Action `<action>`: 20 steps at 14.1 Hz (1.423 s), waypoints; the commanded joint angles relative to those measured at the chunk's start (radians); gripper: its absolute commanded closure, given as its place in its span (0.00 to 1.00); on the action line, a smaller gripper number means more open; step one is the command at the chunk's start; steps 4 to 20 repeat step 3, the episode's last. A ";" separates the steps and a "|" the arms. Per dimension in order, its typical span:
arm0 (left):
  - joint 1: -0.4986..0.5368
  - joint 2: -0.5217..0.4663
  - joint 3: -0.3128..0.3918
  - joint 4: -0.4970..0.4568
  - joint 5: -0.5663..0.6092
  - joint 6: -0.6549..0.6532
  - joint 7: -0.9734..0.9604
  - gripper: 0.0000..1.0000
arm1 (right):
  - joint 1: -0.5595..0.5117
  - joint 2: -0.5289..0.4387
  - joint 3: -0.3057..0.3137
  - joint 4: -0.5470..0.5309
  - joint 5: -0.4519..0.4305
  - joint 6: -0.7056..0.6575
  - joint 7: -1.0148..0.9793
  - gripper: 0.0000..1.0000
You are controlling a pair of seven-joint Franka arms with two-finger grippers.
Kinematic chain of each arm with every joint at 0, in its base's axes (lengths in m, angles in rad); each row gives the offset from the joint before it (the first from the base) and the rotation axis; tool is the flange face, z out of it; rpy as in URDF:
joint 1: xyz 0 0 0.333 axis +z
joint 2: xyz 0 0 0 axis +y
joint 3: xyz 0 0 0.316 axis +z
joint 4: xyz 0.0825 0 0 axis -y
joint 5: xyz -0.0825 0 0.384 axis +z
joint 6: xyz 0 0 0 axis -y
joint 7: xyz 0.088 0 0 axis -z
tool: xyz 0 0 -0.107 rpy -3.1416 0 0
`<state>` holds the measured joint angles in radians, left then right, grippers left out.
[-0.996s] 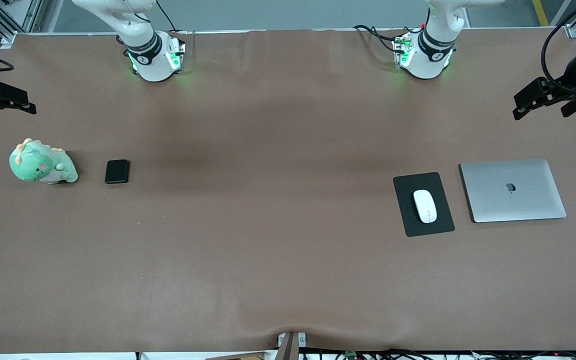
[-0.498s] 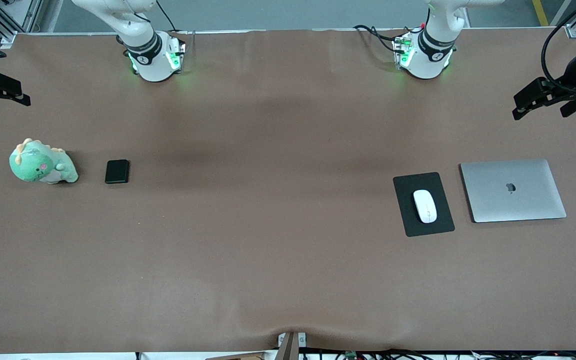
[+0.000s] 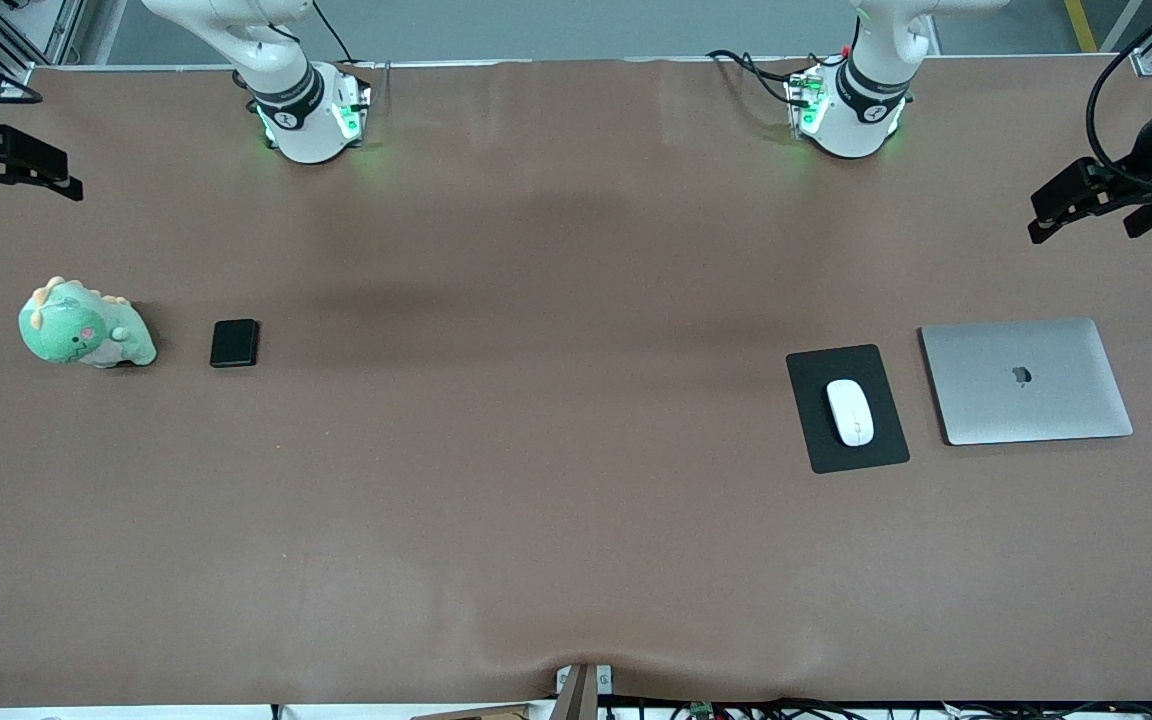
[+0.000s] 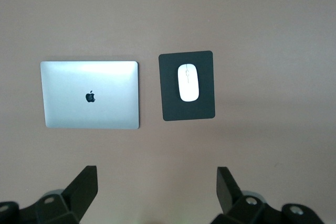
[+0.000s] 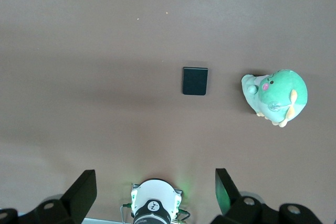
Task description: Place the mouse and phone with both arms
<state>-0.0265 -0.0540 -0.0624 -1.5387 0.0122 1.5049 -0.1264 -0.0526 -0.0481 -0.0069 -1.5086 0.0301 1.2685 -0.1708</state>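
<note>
The white mouse (image 3: 850, 412) lies on a black mouse pad (image 3: 816, 445) toward the left arm's end of the table. It also shows in the left wrist view (image 4: 188, 82) on the pad (image 4: 173, 109). The small black phone (image 3: 234, 343) lies flat toward the right arm's end, and shows in the right wrist view (image 5: 195, 81). My left gripper (image 3: 1041, 215) hangs high over the table's edge at its end, open and empty (image 4: 156, 190). My right gripper (image 3: 31, 175) hangs high over the table's edge at its own end, open and empty (image 5: 156, 190).
A closed silver laptop (image 3: 1026, 380) lies beside the mouse pad, toward the left arm's end (image 4: 90, 95). A green plush dinosaur (image 3: 84, 325) sits beside the phone, toward the right arm's end (image 5: 275, 95). The right arm's base (image 5: 156, 205) shows under the right gripper.
My right gripper has shifted a little over the table's edge, rising slightly. My left gripper has barely moved. The mouse and the phone have not moved.
</note>
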 commanded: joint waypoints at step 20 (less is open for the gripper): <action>-0.001 0.019 0.000 0.025 -0.008 -0.003 0.019 0.00 | 0.020 -0.042 -0.025 -0.035 -0.002 0.008 0.005 0.00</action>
